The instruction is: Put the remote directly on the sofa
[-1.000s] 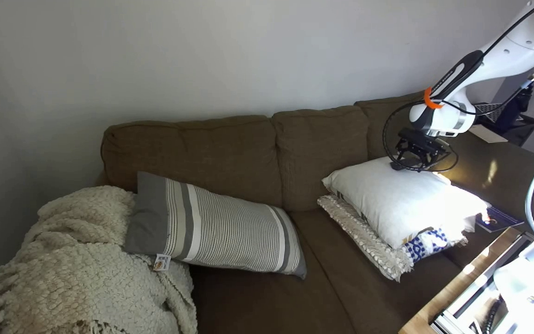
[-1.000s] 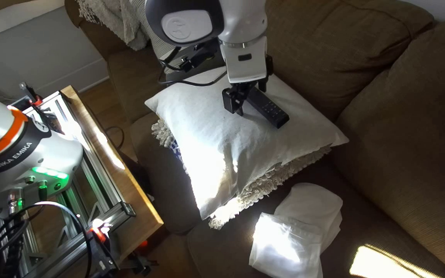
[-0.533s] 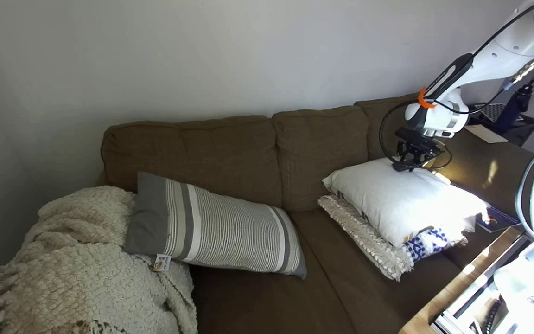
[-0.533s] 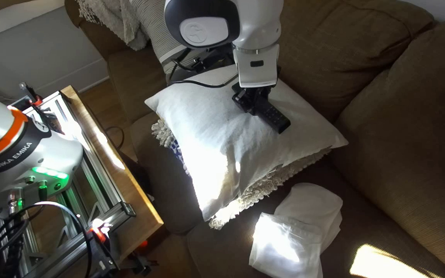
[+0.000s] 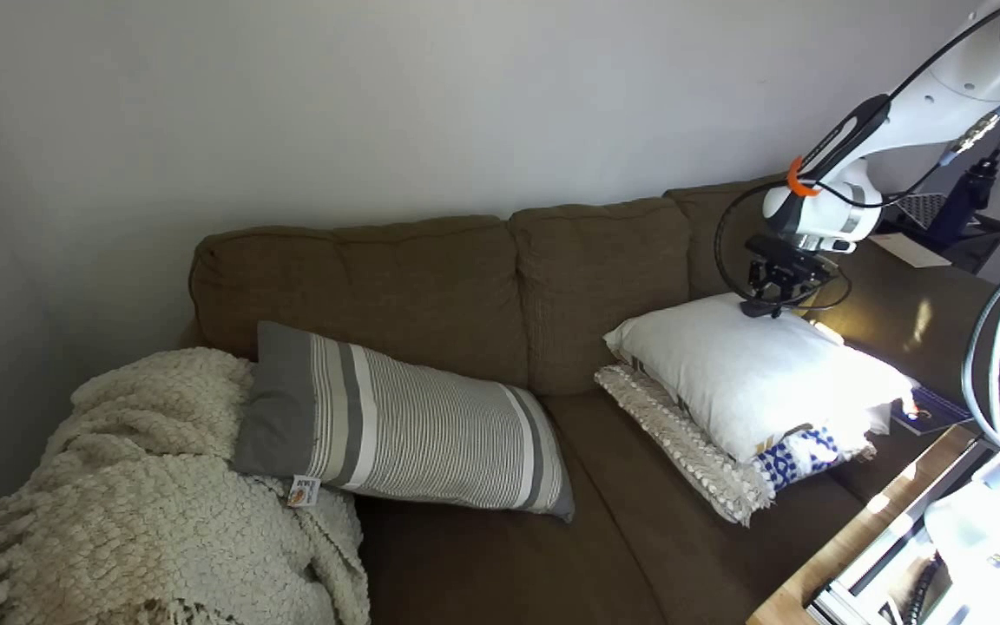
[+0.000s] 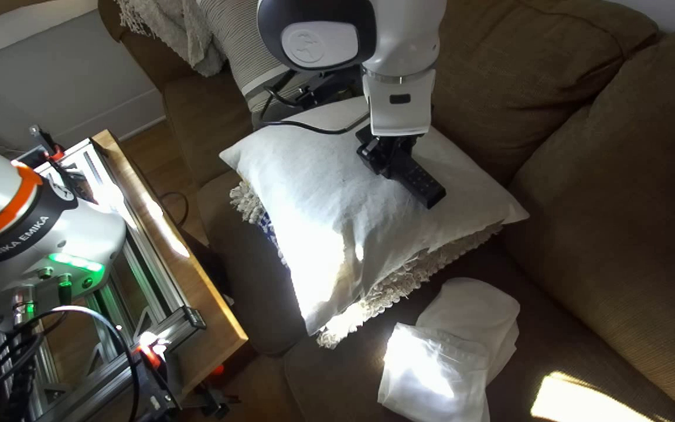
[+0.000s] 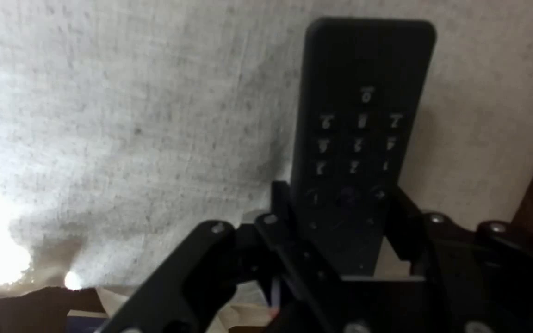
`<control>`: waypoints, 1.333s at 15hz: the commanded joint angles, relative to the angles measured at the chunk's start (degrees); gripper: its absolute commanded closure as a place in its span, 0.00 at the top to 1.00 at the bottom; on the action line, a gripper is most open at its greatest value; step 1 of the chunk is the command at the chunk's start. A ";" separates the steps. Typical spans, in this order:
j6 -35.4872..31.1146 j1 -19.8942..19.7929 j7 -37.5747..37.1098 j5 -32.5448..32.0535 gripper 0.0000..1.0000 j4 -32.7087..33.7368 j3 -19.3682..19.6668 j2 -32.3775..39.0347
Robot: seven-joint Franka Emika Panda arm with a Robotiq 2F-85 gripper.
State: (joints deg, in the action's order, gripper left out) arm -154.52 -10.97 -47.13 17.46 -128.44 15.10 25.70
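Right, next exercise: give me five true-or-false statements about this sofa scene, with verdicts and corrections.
1. The gripper has its jaws on either side of the remote. True.
2. The remote lies keypad down. False: its number buttons show in the wrist view.
3. The white cushion sits above a fringed cushion. True.
4. On the sofa, the striped cushion is nearer the cream blanket than the white cushion is. True.
5. The remote rests directly on the sofa. False: it is over the white cushion.
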 commanded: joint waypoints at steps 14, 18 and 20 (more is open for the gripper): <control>30.48 -13.02 33.66 -8.28 0.51 13.27 6.02 2.64; 23.87 -15.04 42.83 -8.73 0.26 15.20 4.52 4.49; 21.32 -16.29 48.95 -10.02 0.26 17.22 4.09 7.25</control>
State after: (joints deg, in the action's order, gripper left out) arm -130.49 -24.24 -6.29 9.23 -114.84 20.49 28.90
